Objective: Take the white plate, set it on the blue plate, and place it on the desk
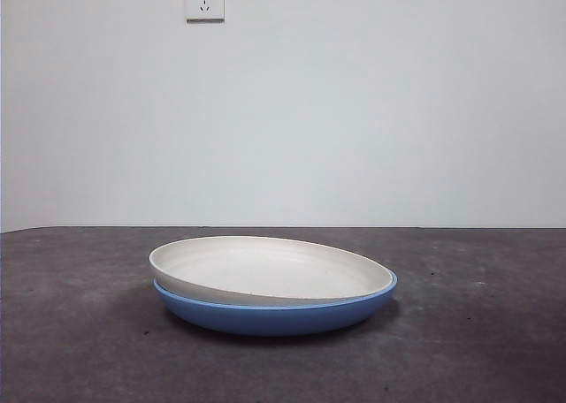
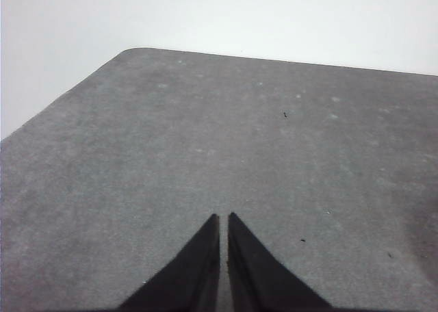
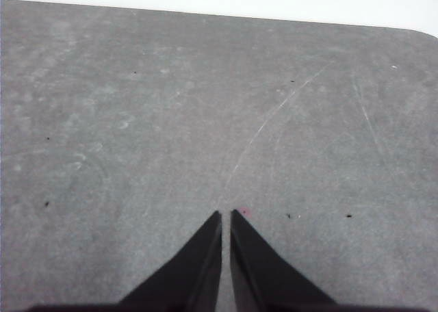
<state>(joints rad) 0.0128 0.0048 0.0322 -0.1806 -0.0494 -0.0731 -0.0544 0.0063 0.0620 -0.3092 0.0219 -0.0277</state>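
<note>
A round, matte cream-white plate (image 1: 265,269) rests tilted inside a glossy, round medium-blue plate (image 1: 274,315) near the middle of the flat, dark grey speckled bench (image 1: 80,332). The left claw (image 2: 223,217) and right claw (image 3: 226,215) hang over bare bench away from the plates, jaws nearly together, gripping nothing.

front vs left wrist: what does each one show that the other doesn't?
Front only: the white plate resting tilted in the blue plate, plus a wall socket. No arm in view.
Left wrist only: the left claw, jaws nearly touching, empty, over bare tabletop and the table's rounded corner.
Both: the dark grey desk and the pale wall behind it.
</note>
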